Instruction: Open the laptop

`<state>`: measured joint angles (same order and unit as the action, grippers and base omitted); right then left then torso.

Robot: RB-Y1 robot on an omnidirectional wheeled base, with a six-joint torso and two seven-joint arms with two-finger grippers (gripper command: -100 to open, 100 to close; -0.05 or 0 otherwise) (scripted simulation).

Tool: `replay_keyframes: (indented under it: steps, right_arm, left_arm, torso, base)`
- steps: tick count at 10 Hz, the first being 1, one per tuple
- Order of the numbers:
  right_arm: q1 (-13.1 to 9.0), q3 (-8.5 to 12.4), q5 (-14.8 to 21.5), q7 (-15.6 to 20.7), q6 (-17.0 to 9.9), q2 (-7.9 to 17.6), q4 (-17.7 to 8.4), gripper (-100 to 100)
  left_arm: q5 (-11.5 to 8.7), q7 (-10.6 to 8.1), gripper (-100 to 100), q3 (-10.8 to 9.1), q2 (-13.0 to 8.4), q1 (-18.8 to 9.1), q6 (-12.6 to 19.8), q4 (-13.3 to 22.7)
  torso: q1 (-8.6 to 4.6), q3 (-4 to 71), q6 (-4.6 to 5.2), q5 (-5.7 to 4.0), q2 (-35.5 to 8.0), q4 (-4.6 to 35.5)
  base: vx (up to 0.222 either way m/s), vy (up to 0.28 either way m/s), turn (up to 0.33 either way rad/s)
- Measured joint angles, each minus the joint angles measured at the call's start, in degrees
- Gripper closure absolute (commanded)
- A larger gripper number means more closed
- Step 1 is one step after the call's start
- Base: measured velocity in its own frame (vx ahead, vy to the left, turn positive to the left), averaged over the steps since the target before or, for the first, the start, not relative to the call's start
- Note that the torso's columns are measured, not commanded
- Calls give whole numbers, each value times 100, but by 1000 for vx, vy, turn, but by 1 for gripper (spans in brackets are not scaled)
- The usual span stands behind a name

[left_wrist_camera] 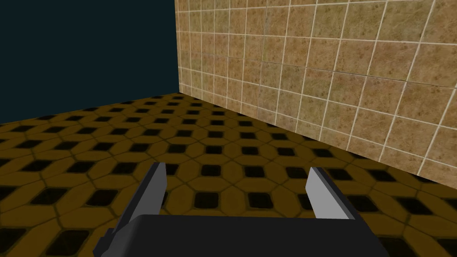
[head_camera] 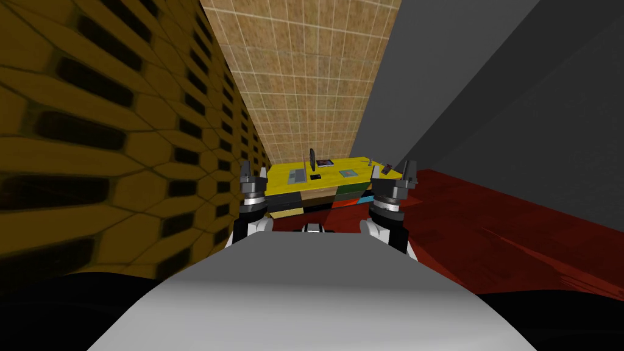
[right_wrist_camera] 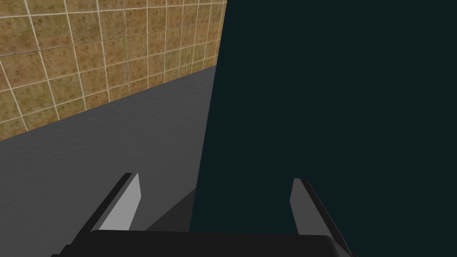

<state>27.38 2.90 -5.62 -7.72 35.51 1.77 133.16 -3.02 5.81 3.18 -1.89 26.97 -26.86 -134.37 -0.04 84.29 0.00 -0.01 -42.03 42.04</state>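
So, biggest stuff first: a yellow-brown wall patterned with black lozenges (head_camera: 91, 152) is seen along the left, a tan tiled wall (head_camera: 304, 73) at the far end, a plain grey wall (head_camera: 487, 91) on the right and a glossy dark red floor (head_camera: 487, 219) below it. At the foot of the tiled wall a yellow-topped table with multicoloured drawer fronts (head_camera: 332, 180) is parked, well apart from the robot, so nothing can be reached yet.

The left hand (head_camera: 254, 170) and right hand (head_camera: 407, 170) are raised in front of the chest. On both, the thin grey fingers (left_wrist_camera: 323, 196) are spread wide and nothing is gripped.

The flat grey slab (head_camera: 297, 177) on the left part of the table is taken to be the laptop. Whether its lid is fully down can't be made out, as it's too small. A small black item (head_camera: 315, 177) lies just beside it and a teal flat item (head_camera: 348, 173) further right.

Handling-wise, a light, stiff, smooth-cased thing is expected, with a fragile lid on a hinge. The lid is probably best taken at the middle of its front edge, opposite the hinge, and lifted gently. The base might get dragged across the table, so it may need to be pinned by the other hand.
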Motion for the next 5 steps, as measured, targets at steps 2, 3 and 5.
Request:
replay_keyframes:
  steps: [2, 3, 5]
  right_arm:
    - [0, 0, 0, 0, 0, 0, 0, 0]
    - [1, 0, 0, 0, 0, -1, 0, 0]
    - [1, 0, 0, 0, 0, 0, 0, 0]
  left_arm:
    - [30, 22, -100, -20, -236, 7, 115, 18]
    - [74, 55, -100, -24, -361, -7, 225, 61]
    - [122, 98, -100, -98, -531, -64, 519, 95]
  torso:
    - [-4, 32, 0, -1, -16, 20]
    - [-8, 36, 0, -2, -11, 20]
    - [5, 28, 0, 1, -27, 25]
  base:
    - [64, -61, -9]
    - [90, -77, -8]
    - [68, -66, -9]
